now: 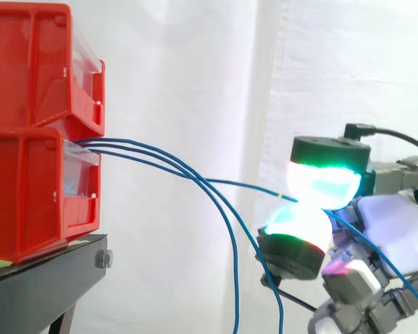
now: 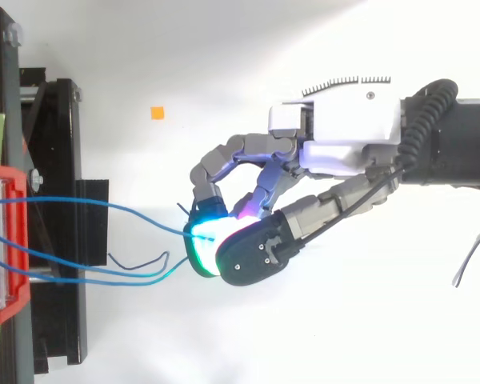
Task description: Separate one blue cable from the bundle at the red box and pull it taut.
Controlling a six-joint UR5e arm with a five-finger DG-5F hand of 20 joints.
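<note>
Three blue cables come out between the stacked red boxes (image 1: 35, 188) at the left. One blue cable (image 1: 244, 184) runs in a shallow curve to my hand (image 2: 344, 136), which is shut on it. Two glowing green-white fingertips (image 1: 320, 184) pinch it from above and below, to the right of the boxes. Past the pinch the cable drops away to the lower right. The other two cables (image 1: 226, 216) hang down in loose arcs left of the hand. From above, the pinched cable (image 2: 136, 212) leaves the red box (image 2: 0, 240) and ends under the curled fingers.
The boxes sit on a black stand (image 1: 42, 278) whose edge lies just below the cable exits. A white curtain forms the background. A small orange marker (image 2: 157, 113) lies on the white floor beyond the hand.
</note>
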